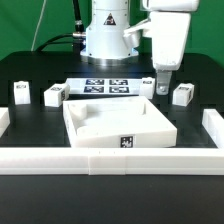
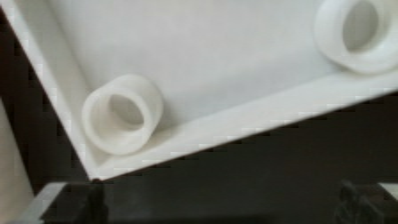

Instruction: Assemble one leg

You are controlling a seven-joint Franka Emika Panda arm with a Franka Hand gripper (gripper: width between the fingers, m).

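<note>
Small white legs with square markers stand on the black table: two at the exterior view's left (image 1: 20, 93) (image 1: 54, 96) and two at the right (image 1: 182, 94). The large white tray-like panel (image 1: 115, 122) lies in the middle. My gripper (image 1: 163, 82) hangs low over the table beside the panel's far right corner, between the two right legs. In the wrist view my gripper (image 2: 222, 205) is open and empty; two dark fingertips show at the frame's bottom corners. Under it lies bare black table, beside the panel's corner (image 2: 231, 90) with a round hole (image 2: 121, 115). I cannot tell whether a leg shows in the wrist view.
The marker board (image 1: 105, 86) lies behind the panel, in front of the robot base (image 1: 105, 35). White rails run along the table's front (image 1: 110, 160) and right side (image 1: 212, 128). Something white (image 1: 148, 85) shows left of my gripper; I cannot tell what it is.
</note>
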